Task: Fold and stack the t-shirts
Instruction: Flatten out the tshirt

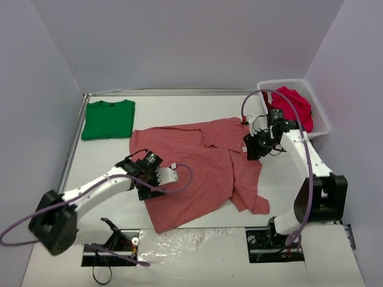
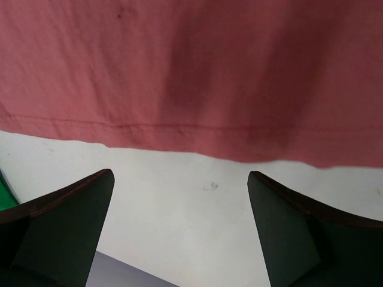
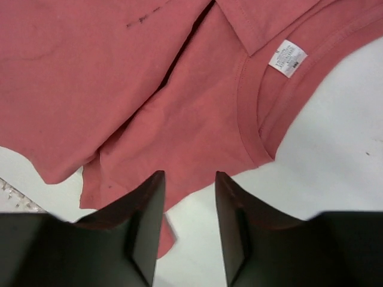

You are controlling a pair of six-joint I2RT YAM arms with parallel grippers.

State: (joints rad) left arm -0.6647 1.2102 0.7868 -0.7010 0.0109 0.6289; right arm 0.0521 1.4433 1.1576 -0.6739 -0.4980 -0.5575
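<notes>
A dusty salmon-pink t-shirt (image 1: 197, 161) lies spread and rumpled across the middle of the table. Its hem (image 2: 191, 134) runs just beyond my left gripper (image 2: 179, 174), which is open over bare table at the shirt's left edge (image 1: 149, 182). My right gripper (image 1: 251, 146) hovers at the shirt's right side. Its jaws (image 3: 190, 174) stand narrowly apart over the fabric's edge, below the collar and its white label (image 3: 287, 58), with nothing between them. A folded green t-shirt (image 1: 108, 118) lies at the back left. A crimson t-shirt (image 1: 294, 104) sits in the basket.
The white lattice basket (image 1: 323, 128) stands at the back right, close behind my right arm. A raised table rim (image 1: 78, 131) runs along the left side, and grey walls enclose the table.
</notes>
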